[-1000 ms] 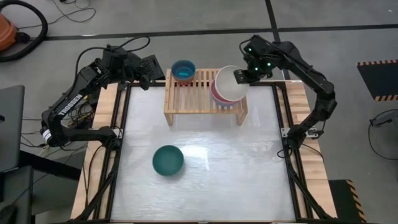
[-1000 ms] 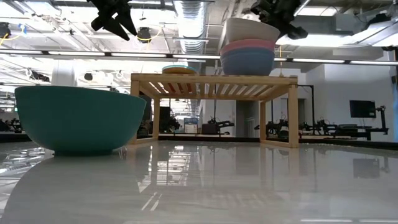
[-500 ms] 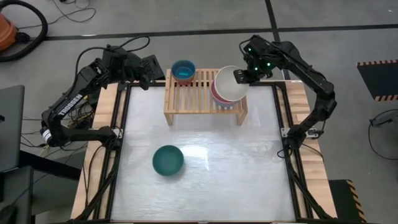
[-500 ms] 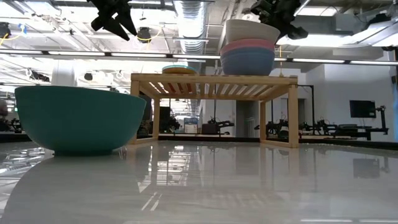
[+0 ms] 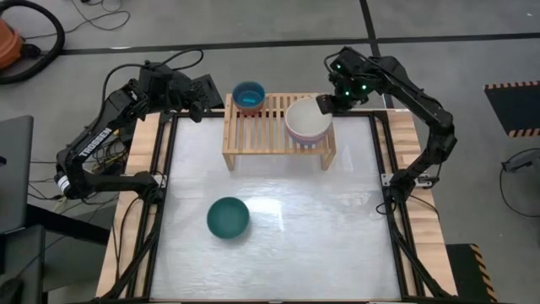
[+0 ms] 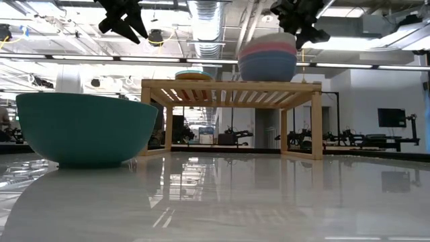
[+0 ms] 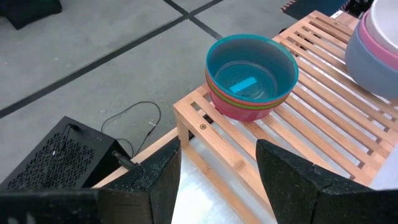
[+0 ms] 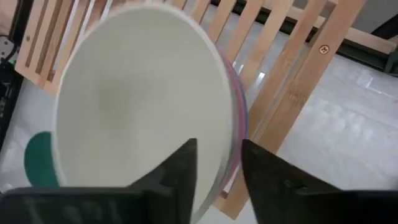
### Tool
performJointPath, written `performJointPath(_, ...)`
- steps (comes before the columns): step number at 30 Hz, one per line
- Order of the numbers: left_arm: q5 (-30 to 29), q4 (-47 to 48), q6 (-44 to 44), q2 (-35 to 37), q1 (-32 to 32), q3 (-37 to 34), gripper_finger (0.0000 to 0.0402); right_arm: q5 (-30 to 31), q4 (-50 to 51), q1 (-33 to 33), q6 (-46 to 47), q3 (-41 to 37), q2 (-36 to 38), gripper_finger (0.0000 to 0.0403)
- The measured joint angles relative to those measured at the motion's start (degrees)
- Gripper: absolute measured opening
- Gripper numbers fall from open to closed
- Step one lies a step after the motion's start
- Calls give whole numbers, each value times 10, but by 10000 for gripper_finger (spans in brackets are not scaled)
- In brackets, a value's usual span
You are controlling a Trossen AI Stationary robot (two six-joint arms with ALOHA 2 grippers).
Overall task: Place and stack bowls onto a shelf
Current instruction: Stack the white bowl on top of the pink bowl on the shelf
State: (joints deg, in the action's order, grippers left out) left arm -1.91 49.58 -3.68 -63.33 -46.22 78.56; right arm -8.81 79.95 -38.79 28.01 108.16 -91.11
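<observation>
A cream white bowl [image 5: 306,121] [image 8: 137,93] sits nested in a light pink bowl [image 6: 269,48] over a slate blue one [image 6: 267,67], on the right end of the shelf [image 5: 266,127] [image 6: 228,87]. My right gripper [image 5: 325,103] [image 6: 295,23] [image 8: 217,149] hovers open above the stack's far-right rim. The small bowls, cyan uppermost [image 5: 249,95] [image 7: 252,74], are stacked on the shelf's far-left corner. A dark teal bowl [image 5: 228,217] [image 6: 86,128] stands on the table. My left gripper [image 5: 198,93] [image 7: 217,180] waits open, high over the far-left corner.
The shelf stands at the table's far edge, with bare slats [image 5: 270,118] between the two stacks. The white tabletop [image 5: 321,228] stretches from the shelf to the near edge, with only the teal bowl on it left of centre. Wooden frame rails [image 5: 396,211] run along both sides.
The cream white bowl, which was held tilted above the pink bowl at my right gripper, has dropped into the stack and now sits level and lower. My right gripper has stayed about where it was.
</observation>
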Motion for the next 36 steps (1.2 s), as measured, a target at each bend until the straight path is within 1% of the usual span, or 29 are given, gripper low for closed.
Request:
performJointPath(3,0,0,0,0,0,0,192,5,-6,0,1,0,0,186)
performJointPath(5,0,0,0,0,0,0,192,10,-7,0,8,0,0,204)
performJointPath(8,0,0,0,0,0,0,192,10,-13,-4,18,0,2,216)
performJointPath(11,0,0,0,0,0,0,192,10,-26,-8,19,0,6,217)
performJointPath(16,0,0,0,0,0,0,192,11,-54,-18,20,0,26,206)
performJointPath(21,0,0,0,0,0,0,192,14,-91,-22,37,0,67,190)
performJointPath(24,0,-1,0,0,0,0,192,16,-115,-7,30,0,96,177)
performJointPath(26,0,-2,1,0,0,0,192,22,-120,11,8,0,114,167)
performJointPath(29,5,-5,10,0,0,0,192,88,-113,40,-4,-10,137,151)
performJointPath(31,14,-8,10,0,0,0,192,122,-116,54,-4,-23,155,140)
performJointPath(34,23,-11,11,0,0,0,192,152,-120,65,5,-60,193,124)
performJointPath(36,30,-13,16,0,0,0,192,161,-139,73,14,-95,220,116)
